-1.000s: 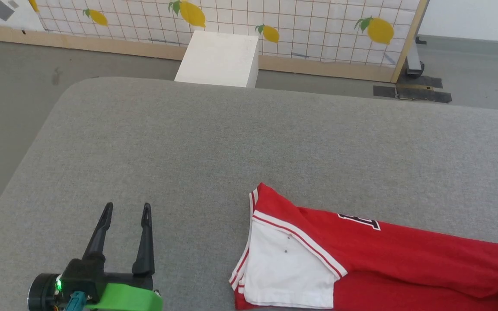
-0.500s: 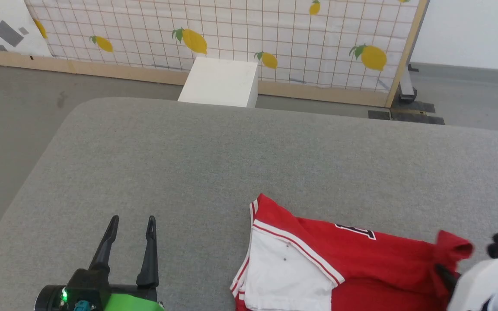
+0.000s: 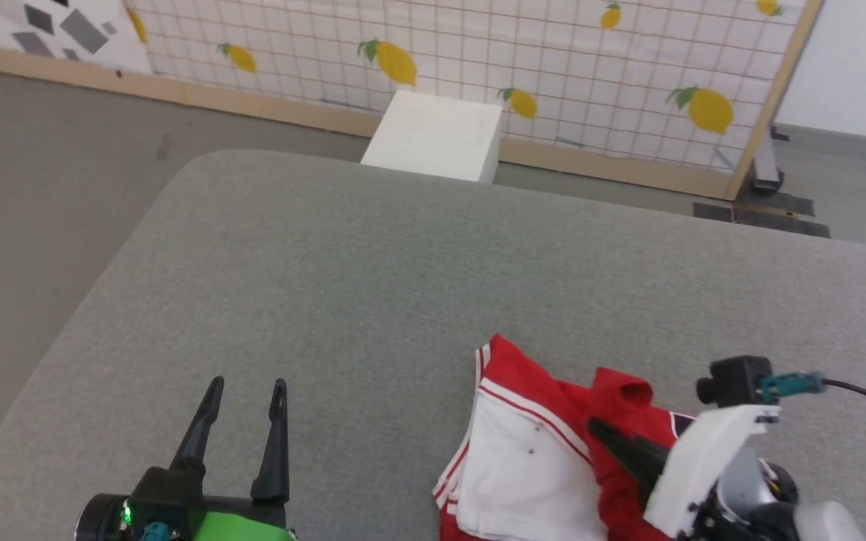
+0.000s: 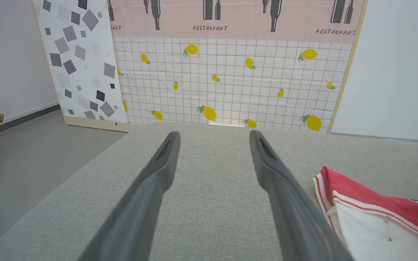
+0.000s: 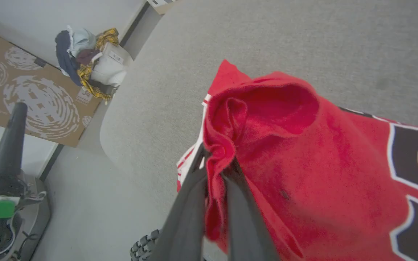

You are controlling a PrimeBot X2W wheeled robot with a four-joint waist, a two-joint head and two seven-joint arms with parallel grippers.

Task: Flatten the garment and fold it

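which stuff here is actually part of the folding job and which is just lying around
In the job: red and white garment; right gripper, shut on a bunched red fold of it; left gripper, open and empty; grey padded table.
Just lying about: white box; lemon-print screen; white bag heaped with clothes; cardboard sheet.

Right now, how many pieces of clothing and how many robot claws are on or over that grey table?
garment: 1
grippers: 2, the left gripper open, the right gripper shut on the garment
Total: 3
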